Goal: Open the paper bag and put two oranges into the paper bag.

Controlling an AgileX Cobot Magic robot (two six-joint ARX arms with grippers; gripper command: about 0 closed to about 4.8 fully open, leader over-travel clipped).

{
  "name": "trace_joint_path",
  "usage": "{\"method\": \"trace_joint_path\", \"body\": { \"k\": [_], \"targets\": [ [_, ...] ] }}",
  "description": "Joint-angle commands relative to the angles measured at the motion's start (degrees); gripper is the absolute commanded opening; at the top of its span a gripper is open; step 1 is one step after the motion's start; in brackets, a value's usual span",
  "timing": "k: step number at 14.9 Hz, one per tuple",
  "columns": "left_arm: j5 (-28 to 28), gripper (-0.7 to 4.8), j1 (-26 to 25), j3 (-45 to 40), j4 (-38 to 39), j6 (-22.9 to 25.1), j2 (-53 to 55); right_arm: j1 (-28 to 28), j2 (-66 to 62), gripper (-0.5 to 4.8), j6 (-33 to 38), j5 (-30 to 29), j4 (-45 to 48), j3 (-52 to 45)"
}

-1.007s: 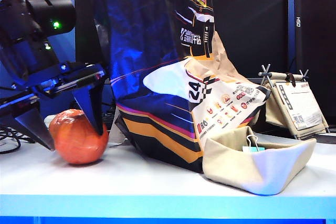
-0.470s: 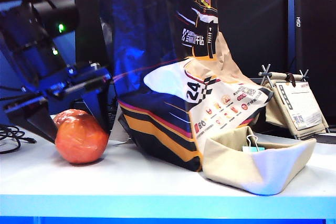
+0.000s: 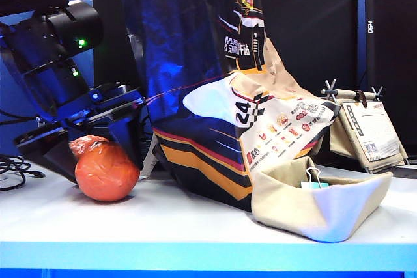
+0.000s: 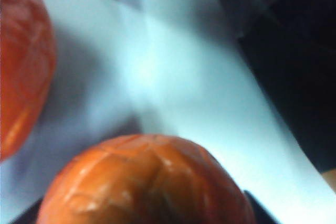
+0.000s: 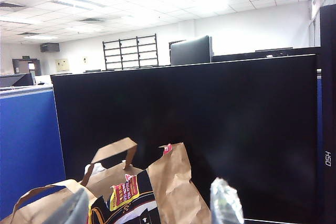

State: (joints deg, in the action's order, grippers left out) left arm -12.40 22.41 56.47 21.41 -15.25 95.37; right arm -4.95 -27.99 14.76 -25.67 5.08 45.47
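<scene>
Straddling an orange (image 3: pixel 106 171) on the white table (image 3: pixel 195 226), my left gripper (image 3: pixel 98 161) sits low at the bag's nine o'clock, its dark fingers (image 3: pixel 133 138) spread wide on either side of the fruit. I cannot tell from the pictures whether they press on the skin. My left wrist camera shows that orange (image 4: pixel 144 182) up close and a second orange (image 4: pixel 21 66) just beside it on the table. The paper bag (image 3: pixel 215 96) stands tall in the middle, its striped side and "24" patch facing forward. At its four o'clock lies a beige fabric tray (image 3: pixel 326 203) with a binder clip (image 3: pixel 314 179). My right gripper (image 5: pixel 152 205) is held up in front of the bag, pointing roughly level, fingers (image 5: pixel 226 203) apart, holding nothing.
</scene>
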Motion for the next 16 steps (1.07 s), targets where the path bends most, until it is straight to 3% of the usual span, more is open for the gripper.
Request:
{"method": "trace_joint_path", "body": {
  "k": [1, 4, 6, 10, 14, 16],
  "targets": [
    [0.57, 1.38, 0.00, -0.09, -1.70, -0.15, 0.24, 0.09, 0.04, 2.97, 0.15, 0.02, 0.70, 0.33],
    [-1.38, -0.04, 0.00, -0.09, -1.66, 0.24, 0.24, 0.07, 0.04, 2.97, 0.15, 0.02, 0.70, 0.33],
    [-5.40, -0.06, 0.00, -0.09, -0.61, 0.24, 0.15, 0.09, 0.02, 2.96, 0.15, 0.02, -1.20, 0.33],
    [0.26, -0.06, -0.04, -0.04, 4.46, 4.07, -0.11, 0.15, -0.04, 2.96, 0.39, -1.07, -6.60, 0.35],
    [2.67, -0.06, -0.07, 0.09, 4.33, 4.57, -2.69, 0.20, -1.11, 2.97, 5.75, -7.87, -6.54, 0.42],
    [6.01, -0.06, -0.09, 0.11, 4.52, 4.79, -7.37, 0.72, -4.81, 2.97, 11.93, -16.90, -5.29, 0.52]
  ]
}}
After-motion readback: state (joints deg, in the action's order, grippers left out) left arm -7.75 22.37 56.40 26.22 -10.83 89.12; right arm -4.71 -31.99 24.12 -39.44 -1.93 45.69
